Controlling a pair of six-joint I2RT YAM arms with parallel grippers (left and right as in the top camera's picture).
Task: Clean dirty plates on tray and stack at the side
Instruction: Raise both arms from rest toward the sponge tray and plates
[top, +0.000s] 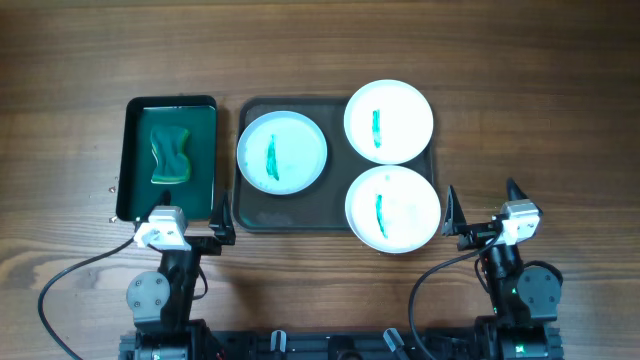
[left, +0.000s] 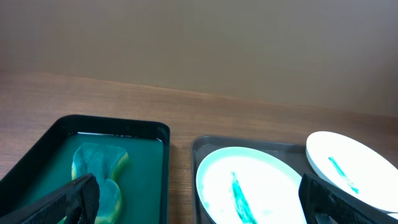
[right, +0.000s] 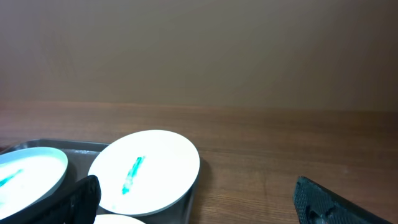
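**Black fingers spread wide, nothing held**

The left gripper (left: 199, 196) and right gripper (right: 198, 186) both gape, their fingers cut off by the wrist views' lower edges. Three teal-smeared plates (top: 282, 150) lie on the grey tray (top: 262, 212), two overhanging its rim. A sponge (top: 170, 152) lies in the green tray (top: 170, 101).

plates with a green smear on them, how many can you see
3. The left plate lies inside the grey tray. The far right plate and the near right plate sit on its right side, reaching over its rim. Nothing is stacked, so none seems hidden.
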